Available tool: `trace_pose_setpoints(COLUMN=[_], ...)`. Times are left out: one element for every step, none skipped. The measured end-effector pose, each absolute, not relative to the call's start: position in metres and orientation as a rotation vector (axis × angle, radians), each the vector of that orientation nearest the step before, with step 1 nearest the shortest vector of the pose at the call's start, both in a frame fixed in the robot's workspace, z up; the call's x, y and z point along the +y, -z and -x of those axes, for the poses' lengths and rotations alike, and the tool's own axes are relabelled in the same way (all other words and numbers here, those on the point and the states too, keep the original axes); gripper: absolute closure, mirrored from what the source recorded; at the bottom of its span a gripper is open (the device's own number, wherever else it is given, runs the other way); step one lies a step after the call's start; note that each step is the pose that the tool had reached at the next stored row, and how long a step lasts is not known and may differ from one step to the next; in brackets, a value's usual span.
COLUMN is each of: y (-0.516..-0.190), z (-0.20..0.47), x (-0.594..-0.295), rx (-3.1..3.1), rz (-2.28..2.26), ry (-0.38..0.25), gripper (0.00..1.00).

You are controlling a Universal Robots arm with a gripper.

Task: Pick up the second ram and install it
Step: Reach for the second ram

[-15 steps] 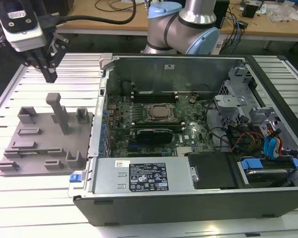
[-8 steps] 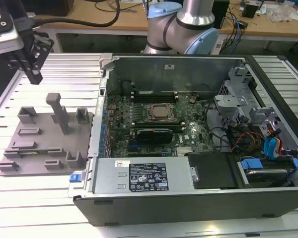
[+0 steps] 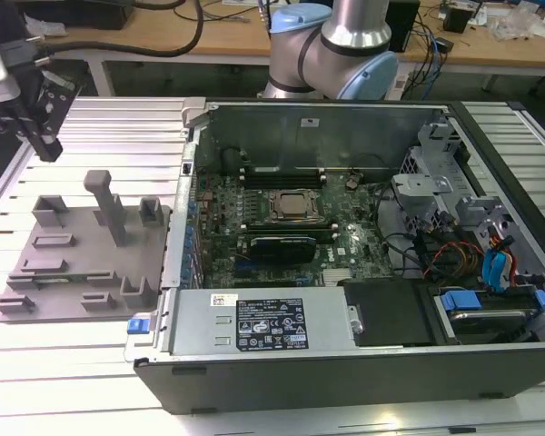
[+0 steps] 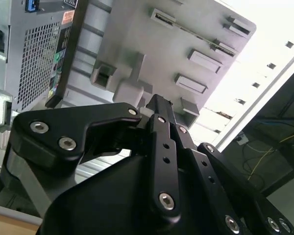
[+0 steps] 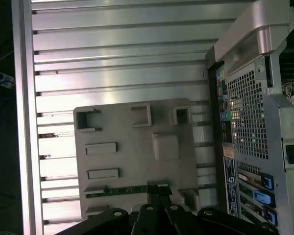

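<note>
A ribbed aluminium tabletop (image 3: 73, 381) carries an open desktop computer case (image 3: 363, 386) lying on its side. A flat grey holder tray (image 3: 77, 263) lies just beside the case, on the exterior view's left. The tray has low blocks and one tall upright post (image 3: 107, 204).

The robot arm (image 3: 331, 41) rises behind the case. Its black hand (image 3: 45, 150) hangs high over the far corner of the tabletop at the exterior view's left, above and behind the tray. It touches nothing. In both wrist views its two fingers (image 4: 159, 117) lie side by side, pressed together with nothing between them.

The second ram (image 5: 120, 190) is in the tray. In the first wrist view it is a thin green strip standing on edge in a slot along one side of the tray, on the side away from the row of three open-topped blocks. The fingertips cross in front of one end of it in that view. The exterior view shows the hand well apart from the tray.

Inside the case, the green motherboard (image 3: 345, 241) lies flat with the square CPU socket (image 3: 295, 204) near its middle. A wider black card (image 3: 277, 245) sits just in front of the socket. A silver power supply (image 3: 263, 327) with a dark label runs along the near wall. Bundled cables and blue drive latches (image 3: 495, 268) fill the end at the exterior view's right.
</note>
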State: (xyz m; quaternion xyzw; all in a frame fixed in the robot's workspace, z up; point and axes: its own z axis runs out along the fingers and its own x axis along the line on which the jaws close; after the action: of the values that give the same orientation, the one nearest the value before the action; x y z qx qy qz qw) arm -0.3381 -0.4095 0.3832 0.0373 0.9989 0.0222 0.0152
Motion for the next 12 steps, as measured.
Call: trace_pose_setpoints(y=[-0.383, -0.383, -0.383, -0.383, -0.383, -0.383, -0.383, -0.383, -0.382, -0.382, -0.382, -0.382], z=[0.339, 0.341, 0.343, 0.344, 0.345, 0.346, 0.347, 0.348, 0.349, 0.35, 0.35, 0.351], x=[-0.411, -0.414, -0.418, -0.421, -0.423, -0.425, -0.428, -0.433, -0.441, -0.445, -0.448, -0.453], rx=[3.108, 3.108, 3.108, 3.108, 3.108, 3.108, 3.108, 3.108, 3.108, 3.108, 3.108, 3.108], rz=[-0.116, -0.116, -0.116, -0.116, -0.116, -0.116, -0.116, -0.116, -0.116, -0.116, -0.116, -0.116], ry=[-0.069, -0.069, -0.069, -0.069, -0.069, -0.069, -0.069, -0.069, -0.069, -0.069, -0.069, -0.069], gripper=[0.92, 0.92, 0.92, 0.92, 0.92, 0.92, 0.92, 0.92, 0.92, 0.92, 0.92, 0.92])
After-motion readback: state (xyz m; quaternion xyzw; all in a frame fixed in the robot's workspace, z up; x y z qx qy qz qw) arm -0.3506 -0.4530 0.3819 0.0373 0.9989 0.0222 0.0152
